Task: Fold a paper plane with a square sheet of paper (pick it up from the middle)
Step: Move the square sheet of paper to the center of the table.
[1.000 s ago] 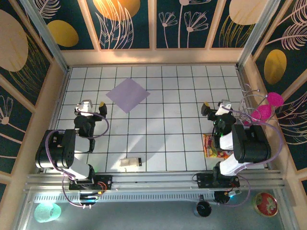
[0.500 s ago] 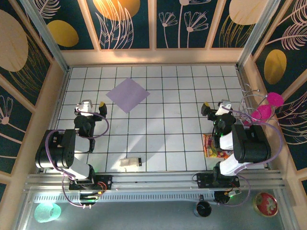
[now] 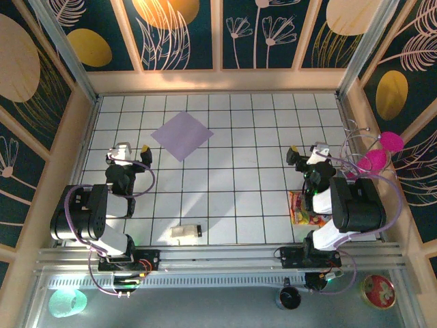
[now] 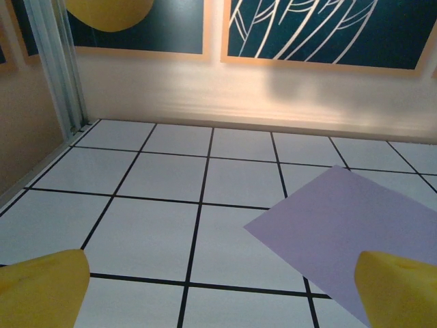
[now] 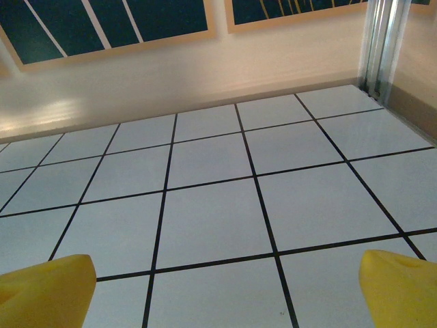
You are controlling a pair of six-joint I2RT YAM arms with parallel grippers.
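Nothing has moved since the earlier frames; both arms sit as they did. Near edge of the bench: a white block left of centre and a snack packet just beside the right arm, neither part of the task. Next out: left claw and right claw, each with its 2 yellow fingers spread wide and empty, low over bare tiles. Farther out: the paper, flat and unfolded, turned like a diamond, ahead and to the right of the left claw and well apart from the right claw. In the left wrist view its left corner lies between the fingers, the sheet running off toward the right one. Step in hand, as judged: the first approach, with 0 folds made. The next move probably calls for the left claw to reach forward and rightward over the sheet's middle, descend, and pinch the thin paper off the tiles without creasing it askew.
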